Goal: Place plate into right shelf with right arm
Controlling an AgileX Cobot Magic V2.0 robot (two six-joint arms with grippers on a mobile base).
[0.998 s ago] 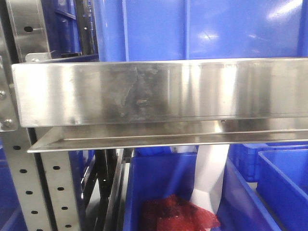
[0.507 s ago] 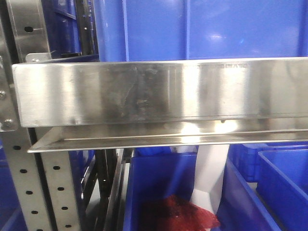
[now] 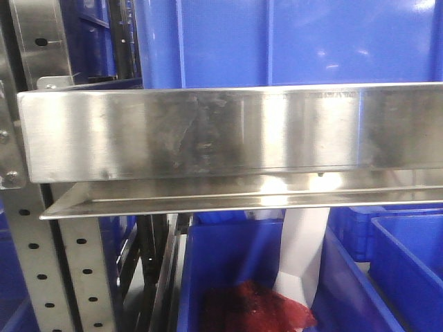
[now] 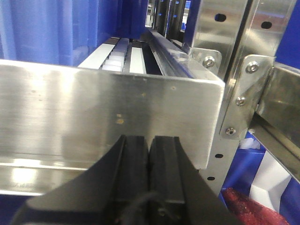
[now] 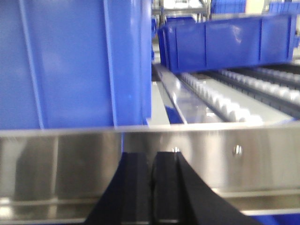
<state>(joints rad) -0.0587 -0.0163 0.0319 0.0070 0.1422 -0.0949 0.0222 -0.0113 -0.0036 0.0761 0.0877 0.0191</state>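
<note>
The plate is not in any view. The stainless-steel shelf fills the front view, its broad shiny front lip (image 3: 228, 131) running across the middle. The lip also shows in the left wrist view (image 4: 108, 112) and in the right wrist view (image 5: 197, 159). My left gripper (image 4: 150, 140) is shut and empty, close in front of the lip near its right end. My right gripper (image 5: 152, 157) is shut and empty, just in front of the lip, below a big blue bin (image 5: 70, 61).
Big blue bins (image 3: 291, 41) stand on the shelf above the lip. Lower blue bins (image 3: 408, 263) hold a red mesh bag (image 3: 256, 308) and a white sheet (image 3: 301, 256). A perforated upright (image 3: 34, 263) stands at left. Roller tracks (image 5: 225, 101) run back beside another blue bin (image 5: 225, 40).
The shelf and bins stay put. Only the reflections on the lip and on the blue bin have shifted a little.
</note>
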